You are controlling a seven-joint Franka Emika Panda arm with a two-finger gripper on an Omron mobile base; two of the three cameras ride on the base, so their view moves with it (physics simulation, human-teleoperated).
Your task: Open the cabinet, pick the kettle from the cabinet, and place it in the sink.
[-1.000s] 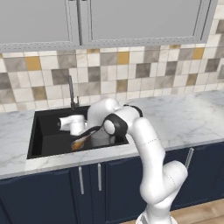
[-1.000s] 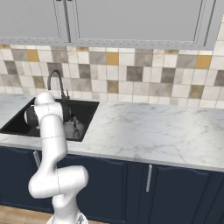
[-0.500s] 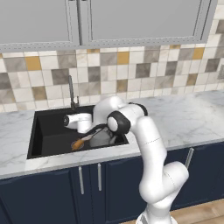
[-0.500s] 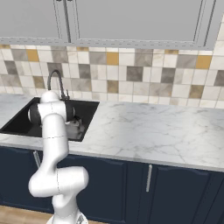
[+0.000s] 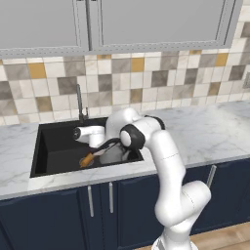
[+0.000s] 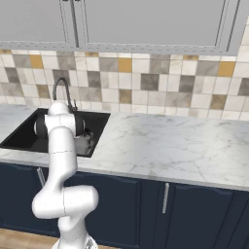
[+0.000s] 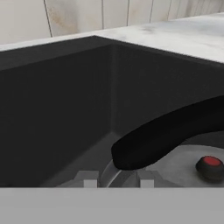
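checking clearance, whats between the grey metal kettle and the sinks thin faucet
In the left base view, the white gripper hangs over the kettle's black handle between the grey kettle and faucet.

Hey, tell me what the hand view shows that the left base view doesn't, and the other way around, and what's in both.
Hand view alone: a dark knob with a red top on the lid of the kettle. Left base view alone: the faucet, the pale upper cabinets, the navy lower cabinets and an orange-brown piece beside the kettle. Both: the kettle's black handle, the black sink, the tiled backsplash and the marble counter.
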